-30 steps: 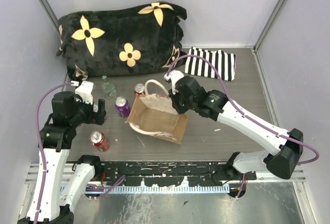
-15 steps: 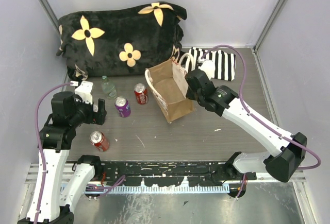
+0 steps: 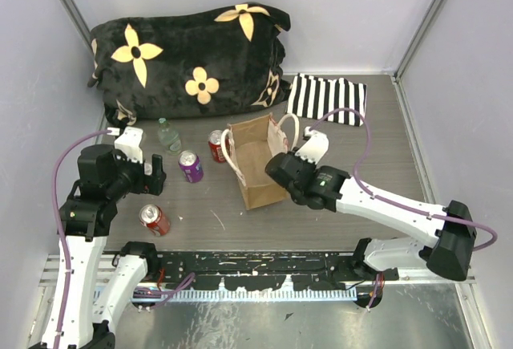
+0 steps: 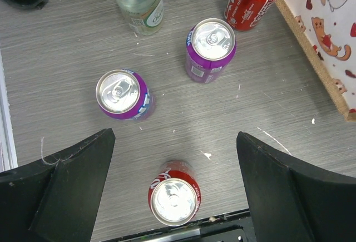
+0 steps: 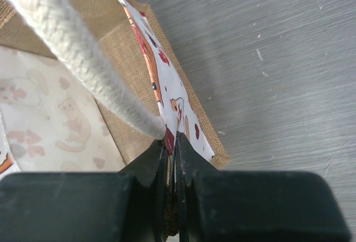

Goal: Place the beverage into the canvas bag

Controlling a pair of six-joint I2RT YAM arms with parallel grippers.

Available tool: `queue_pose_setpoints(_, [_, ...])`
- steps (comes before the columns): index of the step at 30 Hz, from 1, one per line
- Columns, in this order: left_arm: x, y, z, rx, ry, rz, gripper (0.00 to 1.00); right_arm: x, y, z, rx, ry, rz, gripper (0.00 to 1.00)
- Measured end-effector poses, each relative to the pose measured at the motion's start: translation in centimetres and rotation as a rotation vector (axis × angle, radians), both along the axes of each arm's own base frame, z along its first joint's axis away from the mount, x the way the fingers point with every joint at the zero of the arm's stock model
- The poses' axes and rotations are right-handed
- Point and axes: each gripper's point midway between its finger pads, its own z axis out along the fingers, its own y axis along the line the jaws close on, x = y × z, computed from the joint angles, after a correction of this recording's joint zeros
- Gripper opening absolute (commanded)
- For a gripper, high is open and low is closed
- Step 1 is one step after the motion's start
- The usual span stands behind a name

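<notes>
Across the worktop [image 3: 393,156] we saw the canvas bag [image 3: 253,156] dragged nearer than before, right end effector [image 5: 172,137] pinching its wall; left end effector [image 4: 175,142] stayed spread.

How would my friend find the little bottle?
Find the big black cushion with yellow flowers at the back of the table. The bottle stands just in front of its left end. It is clear, while its neighbours are all coloured cans.

Frame centre, on counter [image 3: 377,148]: canvas bag [image 3: 263,195]. Just beside its upper-left edge: can [image 3: 217,145]. Further left: second can [image 3: 190,166], bottle [image 3: 167,135]. Lower left: third can [image 3: 154,219]. Upper right: cloth [image 3: 327,100]. Upper left: cushion [image 3: 188,60].
</notes>
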Motion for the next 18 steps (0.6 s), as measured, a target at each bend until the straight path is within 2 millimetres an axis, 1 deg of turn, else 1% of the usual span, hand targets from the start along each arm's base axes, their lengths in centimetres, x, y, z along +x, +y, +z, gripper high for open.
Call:
queue_pose_setpoints(3, [0.0,0.0,0.0,-0.001,-0.001,0.0,0.98,-1.2,1.1,-0.6,-0.004,-0.005,0.0,0.01])
queue_pose_setpoints(6, [-0.1,0.0,0.1,-0.005,-0.004,0.0,0.98,-2.2,1.2,-1.3,-0.01,0.0,-0.023,0.01])
queue_pose_setpoints(14, [-0.2,-0.1,0.0,-0.011,-0.003,-0.001,0.98,-3.4,-1.2,-1.1,0.043,-0.033,-0.15,0.01])
queue_pose_setpoints(18, [-0.3,-0.2,-0.1,-0.018,0.003,0.004,0.98,-4.1,-1.4,-1.5,0.083,-0.031,-0.194,0.01])
